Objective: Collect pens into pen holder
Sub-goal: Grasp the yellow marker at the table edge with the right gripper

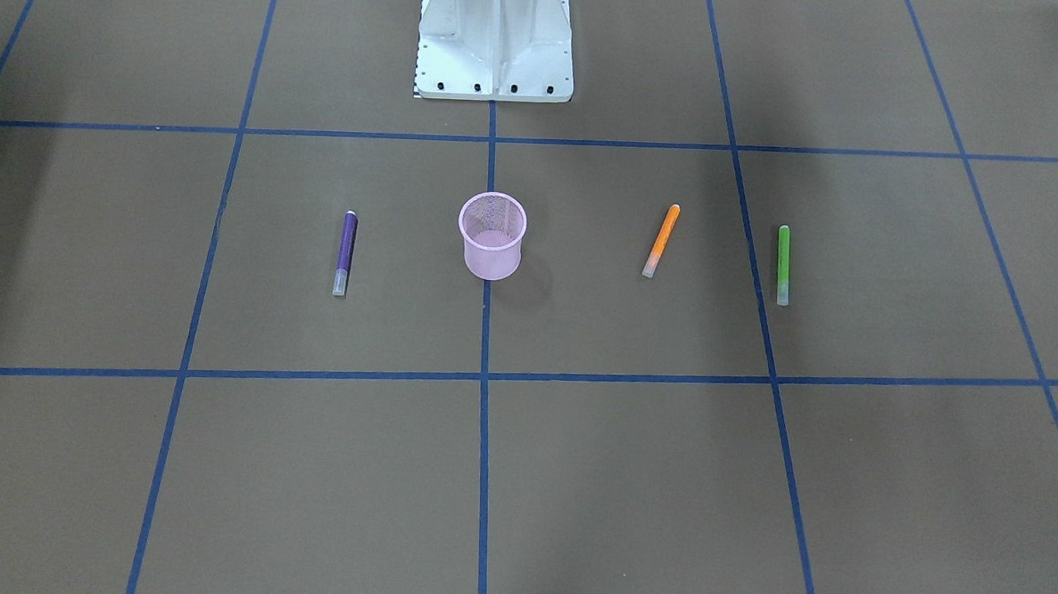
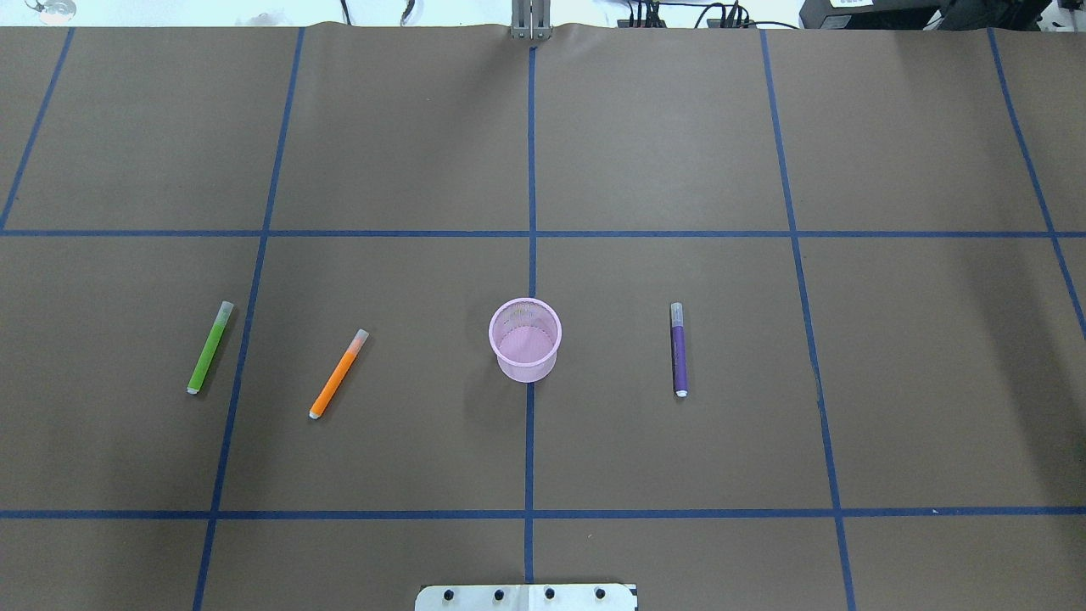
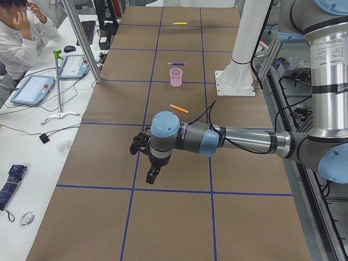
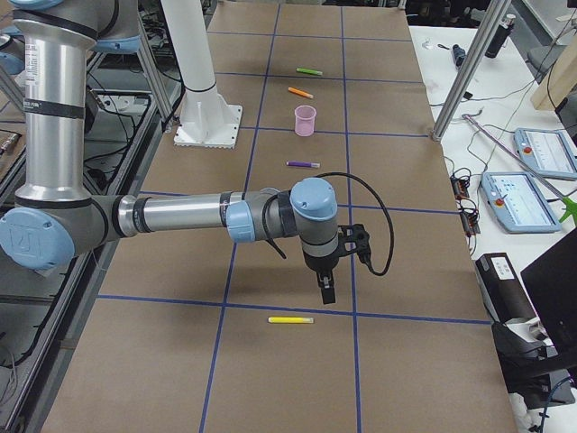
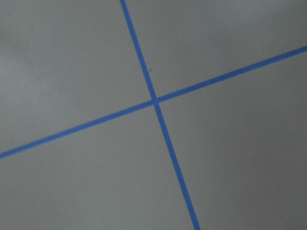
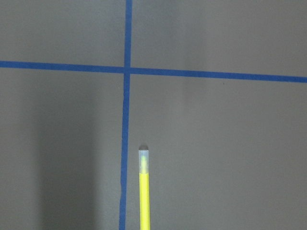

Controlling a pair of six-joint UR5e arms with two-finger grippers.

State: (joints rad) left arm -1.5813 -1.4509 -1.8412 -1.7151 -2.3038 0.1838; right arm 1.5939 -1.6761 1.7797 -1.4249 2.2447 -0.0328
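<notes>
The pink mesh pen holder (image 2: 526, 339) stands upright and empty at the table's middle. The purple pen (image 2: 678, 349) lies to its right. The orange pen (image 2: 338, 374) and the green pen (image 2: 209, 347) lie to its left. The yellow pen (image 4: 291, 319) lies far out on the robot's right end of the table and shows in the right wrist view (image 6: 144, 191). My right gripper (image 4: 325, 293) hangs well above and beside it. My left gripper (image 3: 151, 176) hangs over bare table at the left end. I cannot tell whether either gripper is open or shut.
The robot's white base plate (image 2: 526, 596) sits at the near table edge. Blue tape lines (image 5: 154, 100) grid the brown table. An operator (image 3: 22, 32), tablets (image 3: 32, 89) and a metal post (image 3: 81, 41) stand on the far side.
</notes>
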